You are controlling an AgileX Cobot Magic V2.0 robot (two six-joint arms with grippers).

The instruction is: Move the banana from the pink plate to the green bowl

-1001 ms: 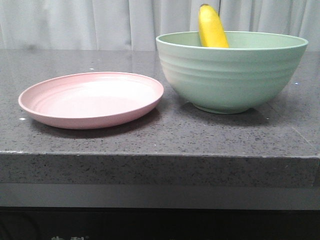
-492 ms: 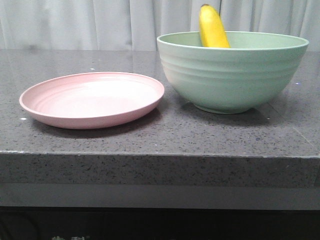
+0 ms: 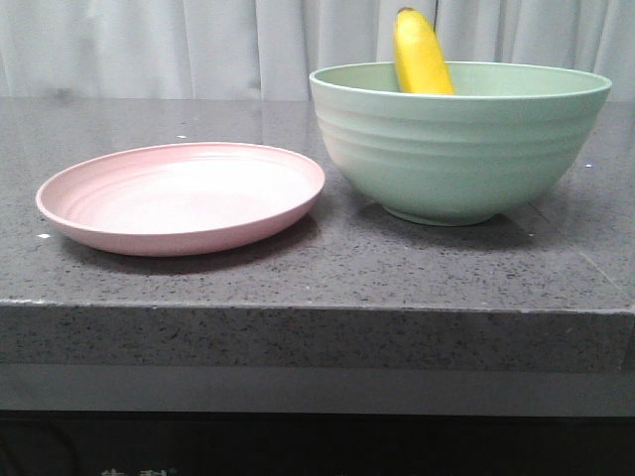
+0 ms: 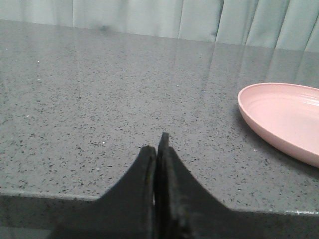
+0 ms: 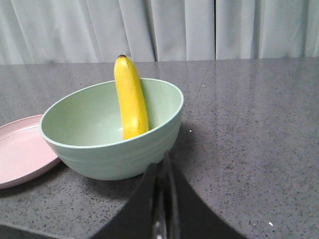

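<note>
Now banana (image 3: 421,55) leans on green bowl (image 3: 458,149) rim — pink plate (image 3: 181,196) beside.

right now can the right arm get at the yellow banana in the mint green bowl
Probably yes: the yellow banana leans upright in the pale mint-green bowl, its top above the rim, with nothing between it and the shut right gripper.

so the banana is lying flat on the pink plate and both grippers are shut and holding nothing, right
Not quite: the banana stands leaning inside the green bowl, as the right wrist view shows; the pink plate holds nothing. The left gripper and right gripper are indeed shut on nothing.
</note>
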